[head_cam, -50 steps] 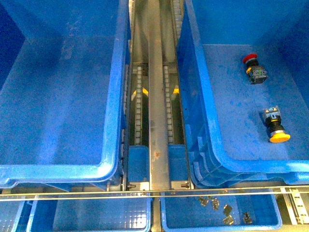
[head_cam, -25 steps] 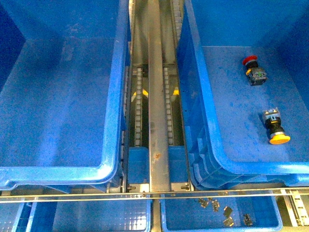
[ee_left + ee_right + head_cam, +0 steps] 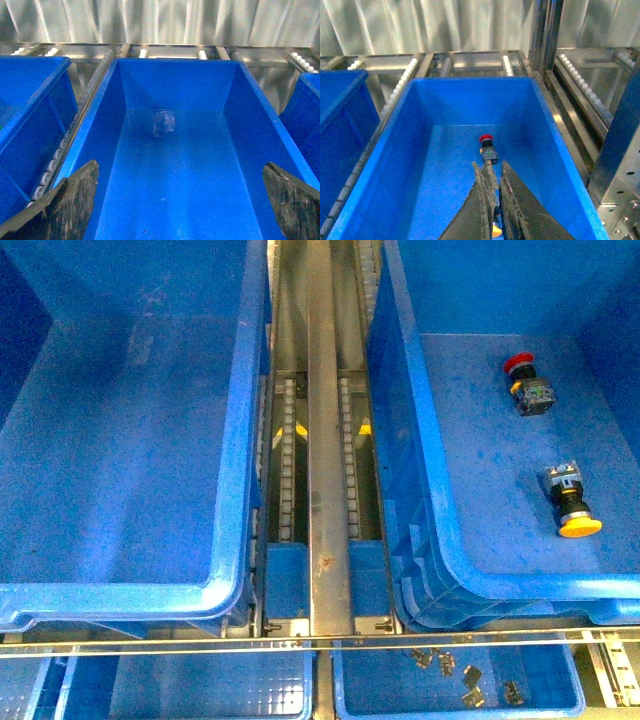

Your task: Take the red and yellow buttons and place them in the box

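While the red button (image 3: 524, 379) and yellow button (image 3: 571, 502) lie apart in the right box (image 3: 440, 510), the left gripper (image 3: 180, 200) is spread wide and the right gripper (image 3: 494, 200) nearly closed, empty.

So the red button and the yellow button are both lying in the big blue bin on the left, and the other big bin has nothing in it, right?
Not quite: the front view shows the red button and the yellow button lying in the right-hand big bin. The left big bin is the one with nothing in it.
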